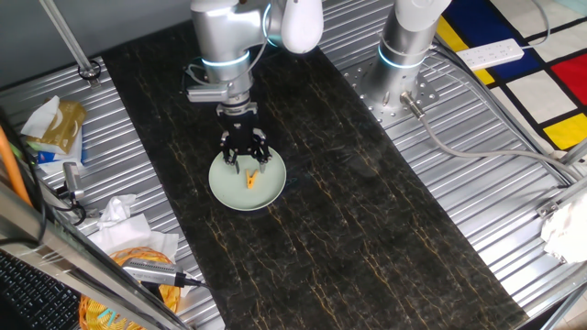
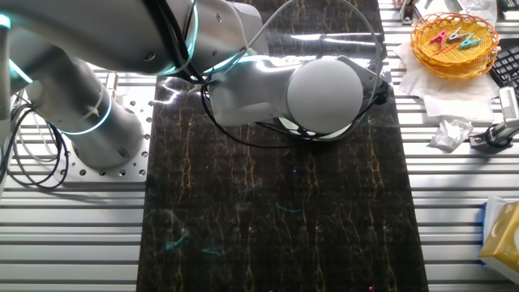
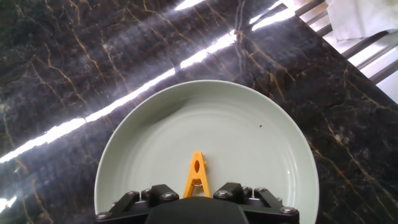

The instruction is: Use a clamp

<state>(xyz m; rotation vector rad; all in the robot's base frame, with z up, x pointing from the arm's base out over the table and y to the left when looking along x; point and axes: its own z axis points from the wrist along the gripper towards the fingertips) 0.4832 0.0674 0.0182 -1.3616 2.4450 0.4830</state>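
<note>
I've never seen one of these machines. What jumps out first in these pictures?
Probably the tiny orange-yellow clothespin-style clamp, bright on the round pale green plate, which sits on the dark marble-patterned mat. The black two-finger gripper of the silver arm hangs right over the plate. Off at the table's edge, an orange wicker basket of coloured clips catches the eye too.

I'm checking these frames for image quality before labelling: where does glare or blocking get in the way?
Hand view: bright streaks of glare cross the dark marble, but the plate and clamp are sharp and evenly lit. One fixed view: clear, clamp visible below the gripper. The other fixed view: the arm hides almost all of the plate, and glare whitens the table's far end.
</note>
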